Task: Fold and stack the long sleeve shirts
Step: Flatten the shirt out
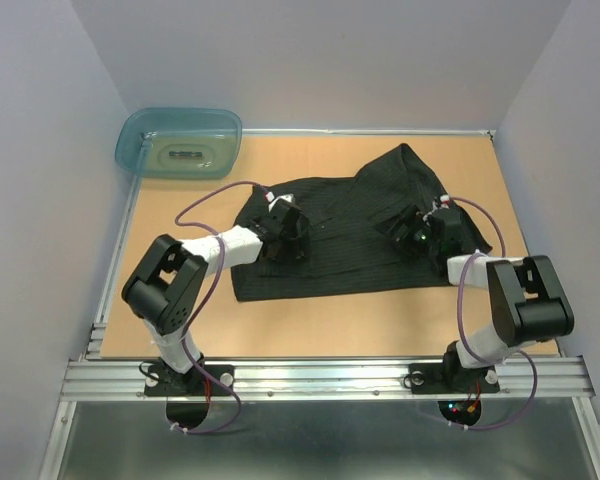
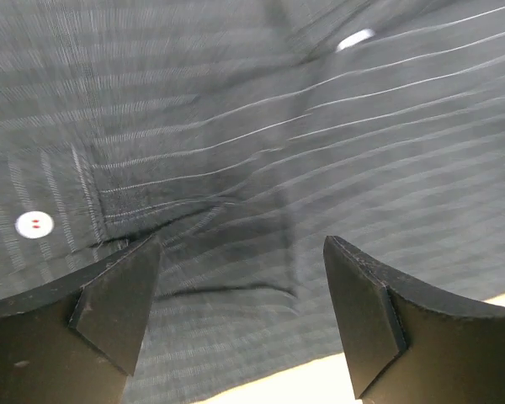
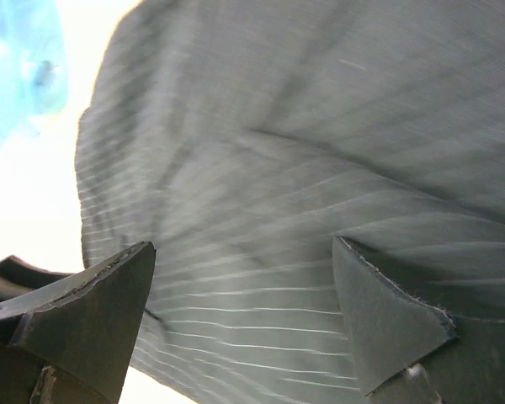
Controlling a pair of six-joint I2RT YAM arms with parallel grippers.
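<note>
The black pinstriped long sleeve shirt (image 1: pixel 340 225) lies spread on the tan table, one part folded up toward the back right. My left gripper (image 1: pixel 283 243) hovers over the shirt's left part, jaws open and empty. In the left wrist view the cloth (image 2: pixel 261 151) fills the frame, with a pale button (image 2: pixel 34 224) at the left. My right gripper (image 1: pixel 412 235) is over the shirt's right part, jaws open and empty. In the right wrist view the striped cloth (image 3: pixel 320 168) lies close beneath the fingers.
A translucent teal tub (image 1: pixel 180 142) stands at the back left corner of the table (image 1: pixel 310 320). Grey walls close in the left, back and right. A metal rail (image 1: pixel 330 378) runs along the near edge by the arm bases.
</note>
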